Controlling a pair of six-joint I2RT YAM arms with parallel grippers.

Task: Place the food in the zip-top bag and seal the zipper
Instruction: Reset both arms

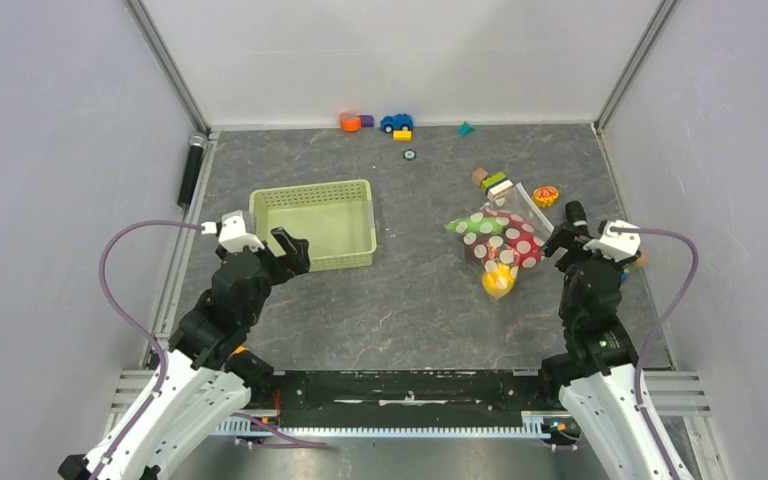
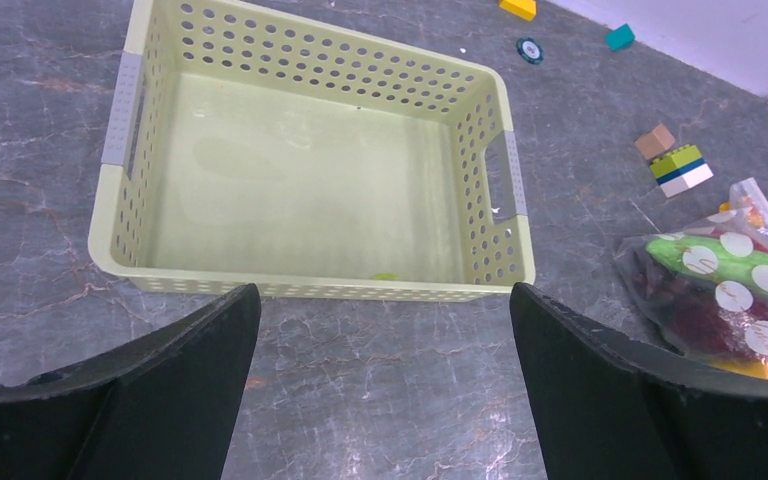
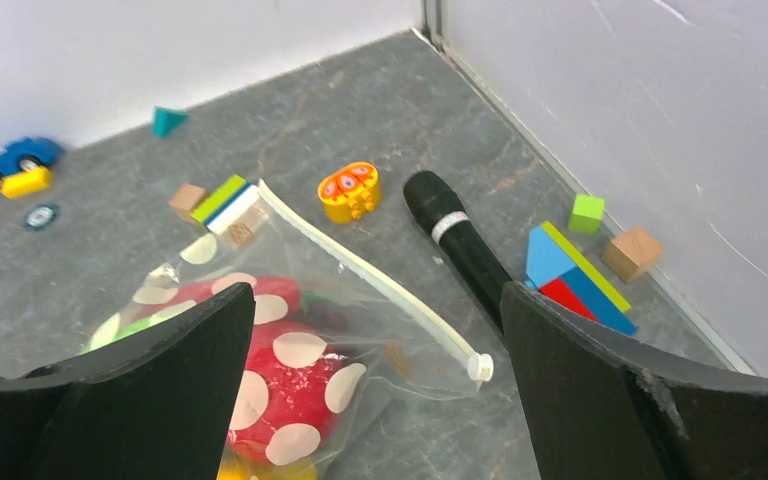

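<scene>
right gripper: jaws spread wide, holding nothing, well above the table.
zip-top bag: flat on the table, between and just beyond the right jaws.
food: red, green and yellow pieces inside the bag.
zipper: along the bag's far edge, white slider tab near the right finger.
right arm: bent, reaching forward beside the bag.
left gripper: jaws wide, empty, facing the pale green basket.
farthest: blue toy car.

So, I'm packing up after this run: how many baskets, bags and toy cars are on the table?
Basket: 1
Bag: 1
Toy car: 1
Total: 3
</scene>
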